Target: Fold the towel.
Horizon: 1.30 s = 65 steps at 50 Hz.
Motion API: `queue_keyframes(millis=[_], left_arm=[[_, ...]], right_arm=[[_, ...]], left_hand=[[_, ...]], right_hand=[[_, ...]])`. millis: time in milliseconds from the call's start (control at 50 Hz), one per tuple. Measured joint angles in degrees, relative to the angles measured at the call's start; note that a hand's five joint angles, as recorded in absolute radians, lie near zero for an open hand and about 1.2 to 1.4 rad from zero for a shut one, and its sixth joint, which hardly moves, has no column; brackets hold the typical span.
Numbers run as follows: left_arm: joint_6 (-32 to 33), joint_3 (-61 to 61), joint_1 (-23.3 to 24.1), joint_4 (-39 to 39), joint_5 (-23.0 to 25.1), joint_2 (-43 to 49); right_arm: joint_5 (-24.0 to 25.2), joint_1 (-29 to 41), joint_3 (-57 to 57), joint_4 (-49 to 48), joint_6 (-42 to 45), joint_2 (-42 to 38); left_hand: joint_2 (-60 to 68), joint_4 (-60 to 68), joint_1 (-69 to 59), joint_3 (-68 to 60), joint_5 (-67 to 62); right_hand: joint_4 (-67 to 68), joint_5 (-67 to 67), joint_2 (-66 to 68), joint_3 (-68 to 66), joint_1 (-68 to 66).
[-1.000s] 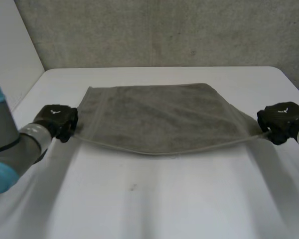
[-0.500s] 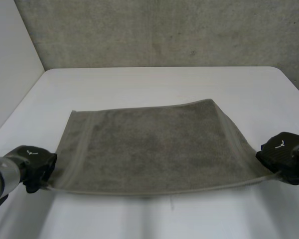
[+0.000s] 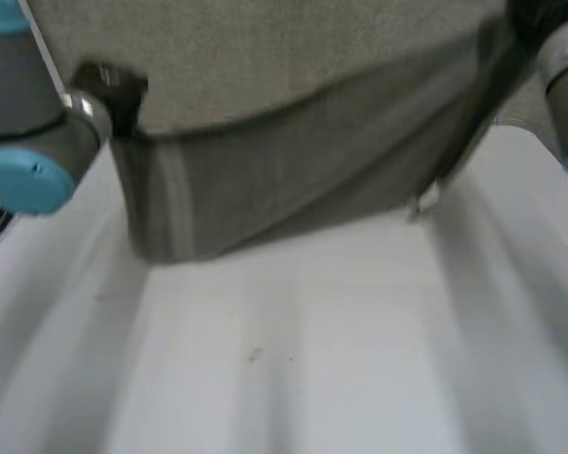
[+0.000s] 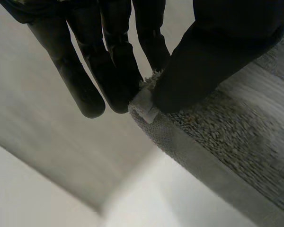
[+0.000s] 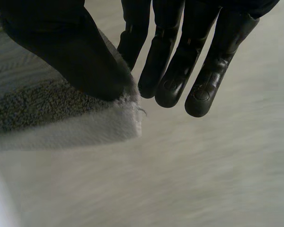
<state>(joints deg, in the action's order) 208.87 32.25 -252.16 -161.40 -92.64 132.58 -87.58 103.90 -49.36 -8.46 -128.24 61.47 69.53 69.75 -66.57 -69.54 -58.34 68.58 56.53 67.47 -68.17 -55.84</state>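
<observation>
Pinching one corner each between thumb and fingers, left hand and right hand hold the grey towel across the upper frame; white table spreads below.

Nothing here can be read: no words, numbers or brand marks. The one label is a small white tag at the lower right corner of the towel, hanging free of both hands. The face of the tag carries no legible print.
</observation>
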Motion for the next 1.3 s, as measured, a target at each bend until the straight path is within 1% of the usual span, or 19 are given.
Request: queue_keyframes(millis=[20, 40, 120, 180, 240, 560, 660, 760, 820, 840, 860, 920, 1040, 1160, 1200, 1220, 1240, 1260, 1300], left_arm=[[0.0, 0.0, 0.0, 0.0, 0.0, 0.0], [-4.8, -8.4, -0.2, -7.0, 0.1, 0.1], [-12.3, -12.6, -0.8, -16.0, 0.7, -1.7], [-15.3, -11.3, -1.1, -18.6, 0.9, -2.8], [-18.2, -4.5, -1.5, -20.2, 1.3, -4.6], [-18.6, 30.4, -2.7, -20.0, 3.0, -5.8], [-18.4, 41.9, -4.0, -20.2, 3.4, -9.9], [-18.4, 50.6, -5.7, -19.8, 3.5, -20.6], [-18.4, 54.9, -6.4, -18.6, 3.5, -30.7], [-18.4, 54.9, -6.4, -18.6, 3.5, -30.7], [-18.3, 56.4, -6.6, -17.6, 3.5, -35.6], [-18.3, 58.0, -6.9, -15.0, 3.5, -42.3], [-18.2, 58.7, -7.5, -7.8, 3.9, -49.1], [-18.0, 58.3, -7.7, -4.2, 4.5, -45.1], [-17.2, 57.1, -7.6, -3.0, 4.6, -38.5], [-17.2, 57.1, -7.6, -3.0, 4.6, -38.5], [-16.1, 55.7, -7.6, -2.5, 4.6, -34.1], [-15.5, 55.0, -7.5, -2.3, 4.5, -31.8], [-14.1, 53.2, -7.4, -2.0, 4.3, -27.6]], right_arm=[[0.0, 0.0, 0.0, 0.0, 0.0, 0.0], [-0.1, -0.1, 0.3, -9.2, -2.4, 2.0], [0.0, -0.1, -1.5, -14.4, -3.9, 3.8], [0.2, -0.2, -3.2, -14.3, -4.2, 4.1], [0.9, -0.2, -6.3, -10.9, -4.3, 3.9], [7.4, -1.2, -22.4, 1.3, -4.3, 2.4], [9.2, -2.4, -27.3, 5.9, -4.4, 3.9], [9.4, -4.2, -29.2, 13.5, -5.1, 9.8], [9.5, -6.0, -29.8, 20.4, -6.2, 15.6], [9.5, -6.0, -29.8, 20.4, -6.2, 15.6], [9.5, -7.1, -30.0, 24.2, -6.7, 18.8], [9.9, -8.6, -30.2, 29.5, -7.1, 23.2], [11.7, -10.9, -30.3, 38.1, -5.1, 29.2], [12.9, -11.4, -31.6, 40.1, -1.6, 27.9], [12.7, -11.2, -31.9, 40.1, 0.3, 22.6], [12.7, -11.2, -31.9, 40.1, 0.3, 22.6], [12.6, -11.1, -31.8, 40.0, 0.6, 21.5], [11.9, -10.7, -31.0, 39.9, 1.5, 17.0], [11.2, -10.2, -29.7, 39.7, 2.0, 13.6]], left_hand=[[0.0, 0.0, 0.0, 0.0, 0.0], [0.0, 0.0, 0.0, 0.0, 0.0], [0.0, 0.0, 0.0, 0.0, 0.0], [0.0, 0.0, 0.0, 0.0, 0.0], [0.0, 0.0, 0.0, 0.0, 0.0], [0.0, 0.0, 0.0, -0.1, 0.0], [0.0, 0.0, 0.0, -0.1, 0.0], [0.0, 0.0, 0.0, -0.1, 0.0], [0.0, 0.0, 0.0, -0.1, 0.0], [0.0, 0.0, 0.0, -0.1, 0.0], [0.0, 0.0, 0.0, -0.1, 0.0], [0.0, 0.0, 0.0, -0.1, 0.0], [0.0, 0.0, 0.0, -0.1, 0.0], [0.0, 0.0, 0.0, -0.2, 0.0], [0.0, 0.0, 0.0, -0.2, 0.0], [0.0, 0.0, 0.0, -0.2, 0.0], [0.0, 0.0, 0.0, -0.2, 0.0], [0.0, 0.0, 0.0, -0.2, 0.0], [0.0, 0.0, 0.0, -0.2, 0.0]], right_hand=[[0.0, 0.0, 0.0, 0.0, 0.0], [0.0, 0.0, 0.0, 0.0, 0.0], [0.0, 0.0, 0.0, 0.0, 0.0], [0.0, 0.0, 0.0, 0.0, 0.0], [0.0, 0.0, 0.0, 0.0, 0.0], [0.0, 0.0, 0.0, 0.0, 0.0], [0.0, 0.0, 0.0, 0.0, 0.0], [0.0, 0.1, 0.0, 0.0, 0.0], [0.0, 0.1, 0.0, 0.0, 0.0], [0.0, 0.1, 0.0, 0.0, 0.0], [0.0, 0.0, 0.0, 0.0, 0.0], [0.0, 0.1, 0.0, 0.0, 0.0], [0.0, 0.1, 0.0, 0.0, 0.0], [0.0, 0.1, 0.0, 0.0, 0.0], [0.0, 0.1, 0.0, 0.0, 0.0], [0.0, 0.1, 0.0, 0.0, 0.0], [0.0, 0.1, 0.0, 0.0, 0.0], [0.0, 0.1, 0.0, 0.0, 0.0], [0.0, 0.1, 0.0, 0.0, 0.0]])
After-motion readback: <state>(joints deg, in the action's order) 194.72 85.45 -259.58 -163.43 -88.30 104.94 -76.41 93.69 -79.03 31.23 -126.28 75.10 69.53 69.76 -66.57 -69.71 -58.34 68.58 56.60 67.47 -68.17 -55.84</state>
